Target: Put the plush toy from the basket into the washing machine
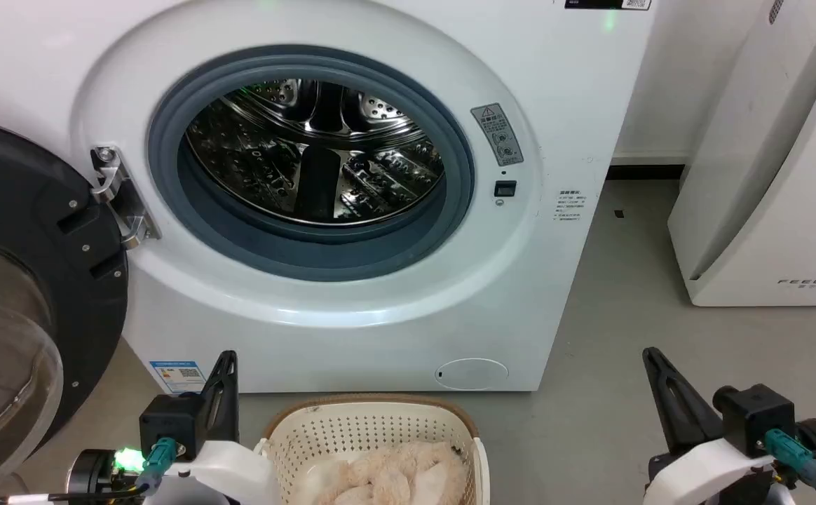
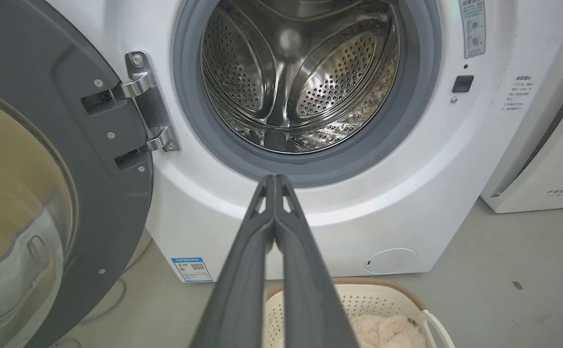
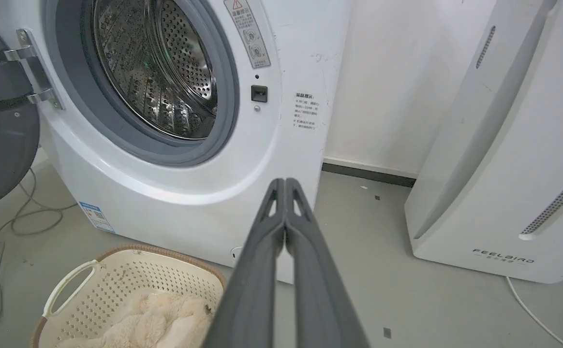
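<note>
One plush toy point(image 1: 394, 478), inside one basket point(image 1: 369, 429), before one washing machine point(image 1: 352, 337).

— How do the two arms stand?
— Both are low, with the pale wrists at the bottom corners. The left pincer point(image 1: 228, 358) and the right pincer point(image 1: 651, 354) point forward, well apart.
— And the fingers point(image 2: 255, 232)?
— On each pincer the two dark fingers are pressed together and hold nothing.

The washing machine drum point(image 1: 380, 175) is glossy steel, the plush toy point(image 1: 394, 477) shaggy, the basket point(image 1: 352, 429) smooth plastic.
</note>
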You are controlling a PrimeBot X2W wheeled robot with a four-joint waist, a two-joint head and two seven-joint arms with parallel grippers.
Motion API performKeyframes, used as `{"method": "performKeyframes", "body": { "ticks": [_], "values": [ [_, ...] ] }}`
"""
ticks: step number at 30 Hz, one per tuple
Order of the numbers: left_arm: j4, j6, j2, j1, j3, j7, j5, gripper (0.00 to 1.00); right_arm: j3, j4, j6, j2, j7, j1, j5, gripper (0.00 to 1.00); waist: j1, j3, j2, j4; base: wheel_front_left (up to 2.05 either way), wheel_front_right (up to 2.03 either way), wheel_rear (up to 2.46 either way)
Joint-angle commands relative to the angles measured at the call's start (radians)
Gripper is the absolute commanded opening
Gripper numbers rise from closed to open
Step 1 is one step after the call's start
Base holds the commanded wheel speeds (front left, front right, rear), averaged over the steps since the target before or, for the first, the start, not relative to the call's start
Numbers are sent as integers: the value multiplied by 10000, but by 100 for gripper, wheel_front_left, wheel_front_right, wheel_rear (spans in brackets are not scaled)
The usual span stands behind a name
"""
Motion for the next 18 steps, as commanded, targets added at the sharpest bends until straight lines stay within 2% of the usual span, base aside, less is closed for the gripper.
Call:
{"method": "performKeyframes", "body": {
  "ticks": [1, 18],
  "values": [
    [-43, -57, 1, -150, 28, 3, 18, 0, -1, 28, -9, -2, 14, -139, -78, 0, 0, 0, 0, 0, 0, 0, 0],
    [-43, -57, 1, -150, 28, 3, 18, 0, -1, 28, -9, -2, 14, -139, -78, 0, 0, 0, 0, 0, 0, 0, 0]
  ]
}}
